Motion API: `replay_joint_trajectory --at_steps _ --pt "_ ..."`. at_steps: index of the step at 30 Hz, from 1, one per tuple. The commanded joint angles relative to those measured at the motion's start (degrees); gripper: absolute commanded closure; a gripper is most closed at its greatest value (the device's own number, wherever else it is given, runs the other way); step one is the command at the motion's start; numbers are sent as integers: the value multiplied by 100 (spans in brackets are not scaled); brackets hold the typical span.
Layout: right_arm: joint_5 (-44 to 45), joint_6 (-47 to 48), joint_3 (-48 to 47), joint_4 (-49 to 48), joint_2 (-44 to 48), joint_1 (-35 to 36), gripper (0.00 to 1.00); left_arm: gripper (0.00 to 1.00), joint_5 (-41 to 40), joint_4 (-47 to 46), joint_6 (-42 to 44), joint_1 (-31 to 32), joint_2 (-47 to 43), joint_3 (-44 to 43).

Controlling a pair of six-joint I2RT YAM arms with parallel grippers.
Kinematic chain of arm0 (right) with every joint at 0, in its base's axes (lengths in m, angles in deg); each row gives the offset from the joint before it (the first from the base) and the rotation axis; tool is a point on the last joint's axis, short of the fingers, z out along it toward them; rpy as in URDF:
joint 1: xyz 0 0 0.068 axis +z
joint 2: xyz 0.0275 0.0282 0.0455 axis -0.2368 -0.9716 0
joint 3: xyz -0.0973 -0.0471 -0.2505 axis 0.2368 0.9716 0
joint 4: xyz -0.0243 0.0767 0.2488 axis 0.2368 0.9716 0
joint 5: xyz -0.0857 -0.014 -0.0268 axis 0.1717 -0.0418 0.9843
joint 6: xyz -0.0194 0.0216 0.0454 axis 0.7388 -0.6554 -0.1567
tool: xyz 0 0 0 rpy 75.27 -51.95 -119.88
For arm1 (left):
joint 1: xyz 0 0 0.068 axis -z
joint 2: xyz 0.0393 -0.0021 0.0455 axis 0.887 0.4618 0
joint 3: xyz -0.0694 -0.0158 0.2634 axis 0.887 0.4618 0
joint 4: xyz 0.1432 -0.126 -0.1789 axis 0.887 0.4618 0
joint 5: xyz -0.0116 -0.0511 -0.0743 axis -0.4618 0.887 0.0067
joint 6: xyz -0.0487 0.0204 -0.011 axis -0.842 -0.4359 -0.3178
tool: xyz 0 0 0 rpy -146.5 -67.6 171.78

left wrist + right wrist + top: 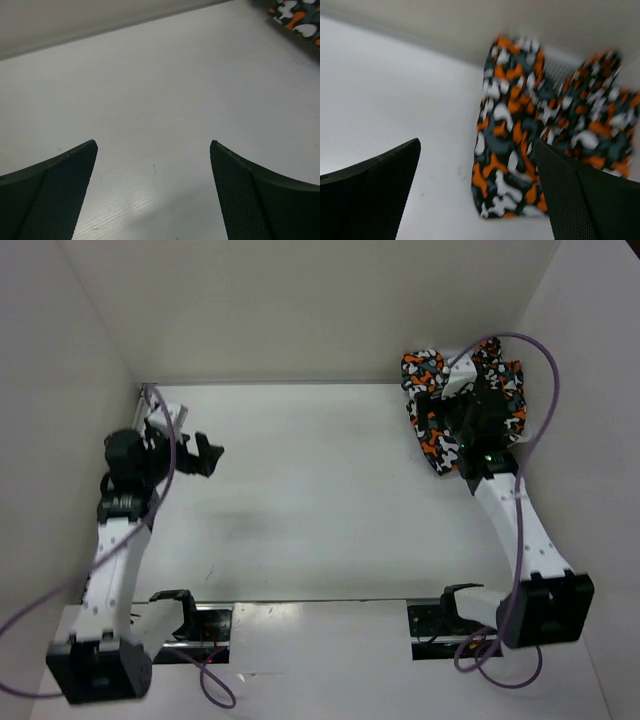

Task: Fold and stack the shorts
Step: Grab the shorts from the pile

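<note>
Shorts: bunched in the far right corner of the table, close against the far wall; the right wrist view shows one flatter piece with a straight left edge and a second lump just right of it
Right gripper: jaws spread wide, nothing between them
Right gripper, place: over the near side of the shorts, pointed left
Right gripper, contact: its left finger is over bare table and its right finger covers part of the print; contact with the cloth cannot be told
Left gripper: jaws also wide apart, holding nothing, only bare table between the fingers
Left gripper, place: far left of the table, well apart from the shorts, pointing right; a corner of the print shows at the top right of its wrist view
</note>
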Motion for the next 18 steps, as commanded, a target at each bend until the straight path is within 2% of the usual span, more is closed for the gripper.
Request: replay_joint_trajectory --at_steps 1,3,6,8,13,18 --pt "1091 -877 -161 1266 -494 276 1 0 -708 1445 14 104 1733 -1075" --pt "1512 -877 -91 1336 -793 401 1 0 -797 1448 14 105 2037 -1280" --pt "2309 -877 155 1468 -1039 401 4 0 -858 1237 14 227 2038 -1026" --pt "2576 -1340 453 1748 -1040 401 6 0 -919 1184 14 228 2038 -955" --pt "2498 -2905 955 1944 -768 279 6 0 -920 1184 14 228 1915 -639" --pt "2445 -3654 1184 952 -1250 7 6 0 -797 1246 14 228 2029 -629"
